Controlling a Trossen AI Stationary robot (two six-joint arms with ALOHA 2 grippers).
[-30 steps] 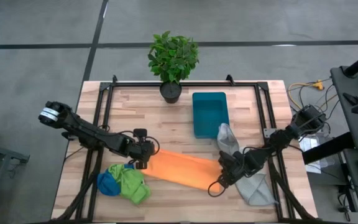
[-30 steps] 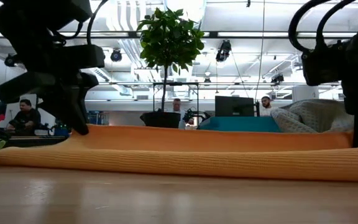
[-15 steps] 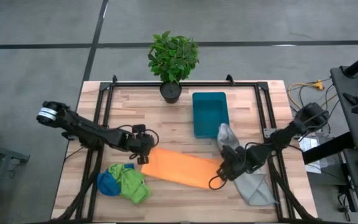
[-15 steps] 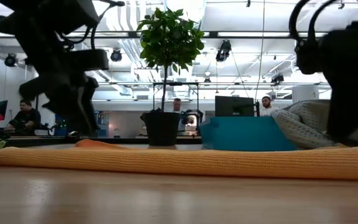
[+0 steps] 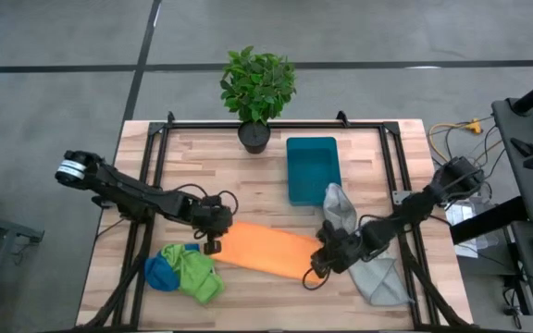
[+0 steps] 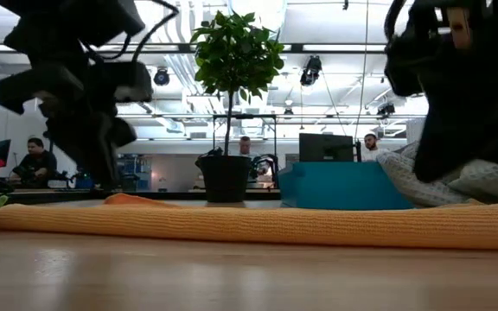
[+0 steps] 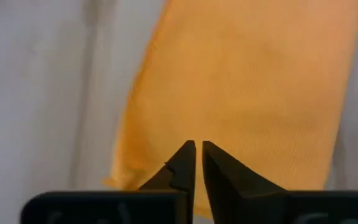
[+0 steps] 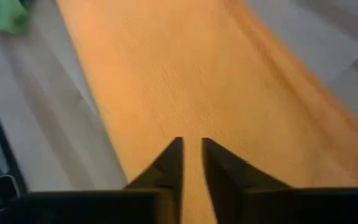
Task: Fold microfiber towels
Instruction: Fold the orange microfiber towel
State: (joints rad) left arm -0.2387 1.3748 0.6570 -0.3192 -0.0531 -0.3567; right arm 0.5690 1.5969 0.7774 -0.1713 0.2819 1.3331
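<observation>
You're mid-fold on the orange microfiber towel [image 5: 265,251]: it lies flat in a long band across the near middle of the wooden worktop [image 5: 202,157], looks already doubled once lengthwise. Left gripper [image 5: 213,235] sits at the towel's left end, fingers nearly together, nothing pinched btwn them in the left wrist view, just orange cloth beyond. Right gripper [image 5: 316,267] is at the right end near the front edge, fingers also close together w/ a thin gap, no cloth in them.

Next move, I'd judge: you need a fresh pinch on one short end, then carry it over to the other end for the 2nd fold. Fingers must open first; aim at the corner, not mid-cloth.

Edges & room: the left end is just beside the crumpled lime green towel [image 5: 192,272] and blue towel [image 5: 160,274], so don't snag those. The right end lies close to the pale grey towel [image 5: 370,275], which trails toward the right front corner. The teal plastic bin [image 5: 313,168] and potted plant [image 5: 257,92] are on the far side, well apart. Open worktop lies on the far side of the band; little room at the near edge.
</observation>
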